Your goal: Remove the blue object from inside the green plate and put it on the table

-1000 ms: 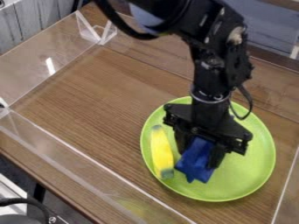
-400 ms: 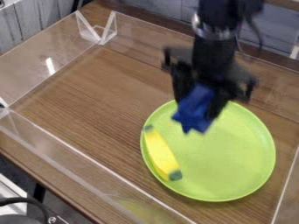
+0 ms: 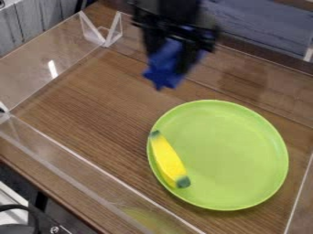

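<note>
Risk assessment, in order of weight. The chief hazard is a drop from height: the blue object (image 3: 166,66) hangs clear of the table (image 3: 91,110), pinched between the closed fingers of the gripper (image 3: 170,57), and the frame is motion-blurred, so how firmly it is seated cannot be confirmed. If the jaws part before the block is brought low, it would likely bounce or tumble, possibly against the clear acrylic wall (image 3: 55,55) or back toward the green plate (image 3: 239,174). A second hazard is a tilted set-down: the block appears to hang at an angle, and landing on 1 corner could let it topple as it is let go. A lesser hazard is contact between the arm and the rear wall, which stands near the gripper's present position.

Surface and room. The table is brown wood grain, level and bare to the left of the plate, giving ample placement area. The low clear walls border it on the left, front and rear. The green plate sits at the right front, well apart from the block, holding only 1 item: a yellow banana-shaped object (image 3: 167,160) lying along its left rim. The blue object is no longer inside the plate; placement is judged the step outstanding.
</note>
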{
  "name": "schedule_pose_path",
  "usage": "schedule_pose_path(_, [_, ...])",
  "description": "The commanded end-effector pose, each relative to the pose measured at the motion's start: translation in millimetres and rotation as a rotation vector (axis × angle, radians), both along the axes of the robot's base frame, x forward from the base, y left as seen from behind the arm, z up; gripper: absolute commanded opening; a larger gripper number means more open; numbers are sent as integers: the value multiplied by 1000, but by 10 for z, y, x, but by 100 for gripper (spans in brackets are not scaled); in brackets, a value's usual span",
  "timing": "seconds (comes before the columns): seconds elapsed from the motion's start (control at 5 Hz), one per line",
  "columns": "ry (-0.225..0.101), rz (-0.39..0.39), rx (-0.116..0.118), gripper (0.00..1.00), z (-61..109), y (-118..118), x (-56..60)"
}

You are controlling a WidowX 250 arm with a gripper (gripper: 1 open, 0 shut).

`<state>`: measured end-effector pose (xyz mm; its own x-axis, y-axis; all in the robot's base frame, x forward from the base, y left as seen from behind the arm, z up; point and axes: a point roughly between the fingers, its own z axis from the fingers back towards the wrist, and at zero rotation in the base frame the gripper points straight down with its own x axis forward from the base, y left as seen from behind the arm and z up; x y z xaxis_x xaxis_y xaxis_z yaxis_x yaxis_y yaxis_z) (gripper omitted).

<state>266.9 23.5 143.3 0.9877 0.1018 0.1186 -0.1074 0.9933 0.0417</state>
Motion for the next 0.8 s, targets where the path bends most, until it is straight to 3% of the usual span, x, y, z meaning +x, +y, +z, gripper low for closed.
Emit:
schedule_pose_path(0.0, [-73,-17,13,0,102,164,33])
schedule_pose_path(0.6, [-94,-28,26,0,-337,199,151])
